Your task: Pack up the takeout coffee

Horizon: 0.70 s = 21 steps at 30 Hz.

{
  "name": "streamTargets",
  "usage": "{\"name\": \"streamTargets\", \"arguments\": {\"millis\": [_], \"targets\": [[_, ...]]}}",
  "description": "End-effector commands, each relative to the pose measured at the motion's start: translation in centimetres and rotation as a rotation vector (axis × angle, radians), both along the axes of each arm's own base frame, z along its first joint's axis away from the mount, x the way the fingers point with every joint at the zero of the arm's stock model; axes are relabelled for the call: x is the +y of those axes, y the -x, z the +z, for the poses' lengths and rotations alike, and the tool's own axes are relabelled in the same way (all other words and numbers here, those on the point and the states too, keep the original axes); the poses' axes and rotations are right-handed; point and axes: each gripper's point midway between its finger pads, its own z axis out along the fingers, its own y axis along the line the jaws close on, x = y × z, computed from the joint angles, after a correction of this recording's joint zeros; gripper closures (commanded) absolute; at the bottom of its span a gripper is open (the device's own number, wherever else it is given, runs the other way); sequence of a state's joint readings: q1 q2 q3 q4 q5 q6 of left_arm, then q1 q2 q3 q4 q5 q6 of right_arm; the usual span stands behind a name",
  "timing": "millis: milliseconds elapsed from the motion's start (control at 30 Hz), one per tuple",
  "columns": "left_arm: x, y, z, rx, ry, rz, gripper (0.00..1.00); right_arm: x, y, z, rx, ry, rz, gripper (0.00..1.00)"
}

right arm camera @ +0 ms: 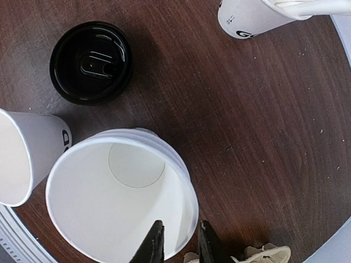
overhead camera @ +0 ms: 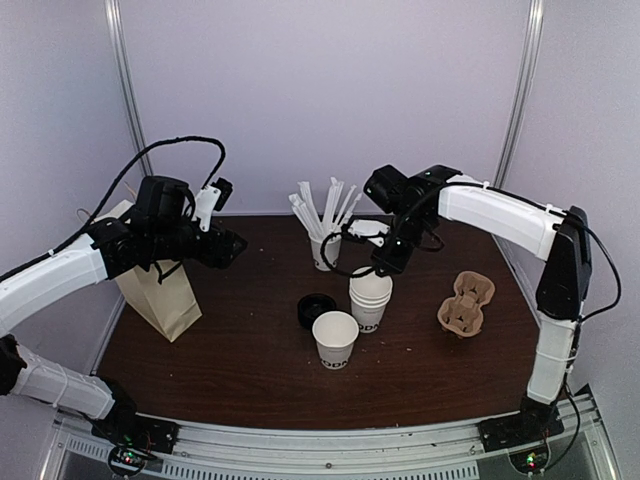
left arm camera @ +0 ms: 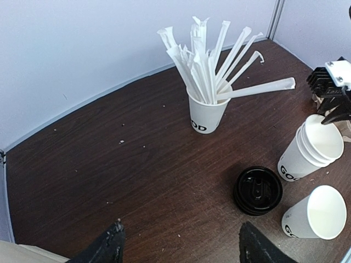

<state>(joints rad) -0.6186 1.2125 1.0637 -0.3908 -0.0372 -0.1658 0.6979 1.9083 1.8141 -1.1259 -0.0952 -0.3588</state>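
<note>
On the dark table (overhead camera: 250,370) I see a paper bag (overhead camera: 160,295) far left, my left gripper (left arm camera: 181,230) near it, spread wide and empty. A cardboard carrier (overhead camera: 467,303) lies right. My right gripper (right arm camera: 180,224) straddles the cup stack (right arm camera: 120,208) rim, fingers slightly apart, not pinching. The straw cup (left arm camera: 205,118) reads "GOOD". The coffee cup (overhead camera: 335,338) stands lidless at the front, its black lid (overhead camera: 316,310) just beside it on the table
</note>
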Motion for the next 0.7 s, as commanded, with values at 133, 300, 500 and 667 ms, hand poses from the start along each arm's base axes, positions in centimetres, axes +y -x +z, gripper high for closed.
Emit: {"name": "streamTargets", "arguments": {"millis": [133, 300, 500, 667], "targets": [[0.0, -0.4, 0.7, -0.027, 0.026, 0.007, 0.28, -0.2, -0.8, -0.9, 0.019, 0.016, -0.027, 0.85], [0.0, -0.4, 0.7, -0.027, 0.028, 0.004, 0.27, -0.6, -1.3, -0.6, 0.011, 0.013, -0.044, 1.0], [0.0, -0.3, 0.7, -0.026, 0.029, 0.003, 0.27, -3.3, -4.4, 0.9, -0.015, -0.002, -0.128, 1.0], [-0.2, -0.3, 0.6, -0.021, 0.031, -0.003, 0.27, -7.7, -8.8, 2.4, -0.016, -0.051, -0.265, 1.0]]}}
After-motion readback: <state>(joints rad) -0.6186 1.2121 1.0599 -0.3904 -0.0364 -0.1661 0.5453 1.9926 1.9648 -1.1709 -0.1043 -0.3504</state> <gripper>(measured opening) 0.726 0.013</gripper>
